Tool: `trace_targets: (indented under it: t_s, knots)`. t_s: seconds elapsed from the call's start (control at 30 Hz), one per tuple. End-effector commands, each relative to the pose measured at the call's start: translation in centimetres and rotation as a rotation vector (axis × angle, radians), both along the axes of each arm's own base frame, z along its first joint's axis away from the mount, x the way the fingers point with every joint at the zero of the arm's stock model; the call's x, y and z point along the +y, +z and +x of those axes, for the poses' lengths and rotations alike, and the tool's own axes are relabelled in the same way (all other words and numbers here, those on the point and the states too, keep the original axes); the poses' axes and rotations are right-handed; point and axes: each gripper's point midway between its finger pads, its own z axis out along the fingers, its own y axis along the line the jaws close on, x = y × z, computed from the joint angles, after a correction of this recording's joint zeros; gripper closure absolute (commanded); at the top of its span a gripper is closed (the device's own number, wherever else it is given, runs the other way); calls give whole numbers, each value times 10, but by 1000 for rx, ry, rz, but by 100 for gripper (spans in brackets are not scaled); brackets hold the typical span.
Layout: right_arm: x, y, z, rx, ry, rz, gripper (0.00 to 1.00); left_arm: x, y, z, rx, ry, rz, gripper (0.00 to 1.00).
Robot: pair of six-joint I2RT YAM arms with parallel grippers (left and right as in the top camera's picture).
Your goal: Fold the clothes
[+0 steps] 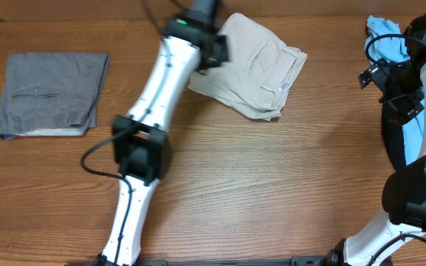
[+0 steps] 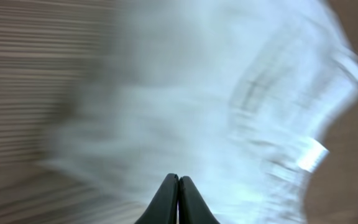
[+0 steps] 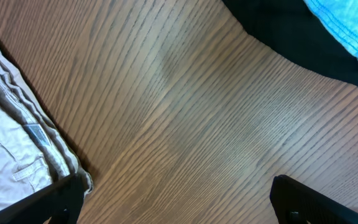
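Beige shorts [image 1: 254, 70] lie on the far middle of the wooden bench [image 1: 272, 177], bunched into a rough layered bundle. Stacked edges show along the bundle's right side and a pocket seam faces up.

Left arm: reaches across the bench to the bundle's upper left corner. My left end effector [image 2: 178, 178] is clenched, its two black fingers [image 2: 166, 199] pressed flat together with nothing visible between them. The wrist view is heavily smeared: pale fabric fills most of it and bench grain shows at the left. From overhead the end effector overlaps the edge of the shorts. I cannot tell whether it touches the cloth.

Right arm: folded back at the right edge of the bench, well apart from the shorts. My right end effector [image 3: 178, 183] is released, jaws spread wide, one finger at each lower corner of its wrist view and bare wood between them. The layered hem of the shorts lies at the left of that view, just beside the left finger.

Grey garment [image 1: 50, 94]: folded flat into a neat rectangle at the far left of the bench, well apart from the shorts.

Blue cloth [image 1: 389, 41]: crumpled at the far right corner, near the right arm. Beside it in the right wrist view is a dark shape I cannot identify.
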Motion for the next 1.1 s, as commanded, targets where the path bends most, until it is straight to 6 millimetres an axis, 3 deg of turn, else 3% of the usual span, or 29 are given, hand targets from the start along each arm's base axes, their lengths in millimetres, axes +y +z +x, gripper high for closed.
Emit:
trace_targets:
  t_s: [0.0, 0.23, 0.43, 0.57, 0.7, 0.8, 0.93, 1.07]
  knots:
    - [-2, 9, 2, -28, 2, -14, 0, -45, -4, -15, -26, -29, -4, 96]
    - [-2, 9, 2, -28, 2, -14, 0, -113, -27, -13, -171, -60, -53, 96]
    - [-2, 9, 2, -28, 2, -14, 0, -119, -63, -13, -257, -26, 26, 95]
    - [-2, 9, 2, -28, 2, -14, 0, -123, -92, -26, -209, -61, 4, 95]
    - [-2, 9, 2, -28, 2, -14, 0, -121, -115, -47, -124, -125, 16, 94]
    - [-2, 9, 2, -28, 2, -14, 0, -108, -131, -64, -56, -161, 83, 91]
    - [-2, 9, 2, -28, 2, -14, 0, -85, -146, -92, 42, -282, 206, 90]
    - [-2, 9, 2, -28, 2, -14, 0, -49, -157, -125, 178, -403, 355, 85]
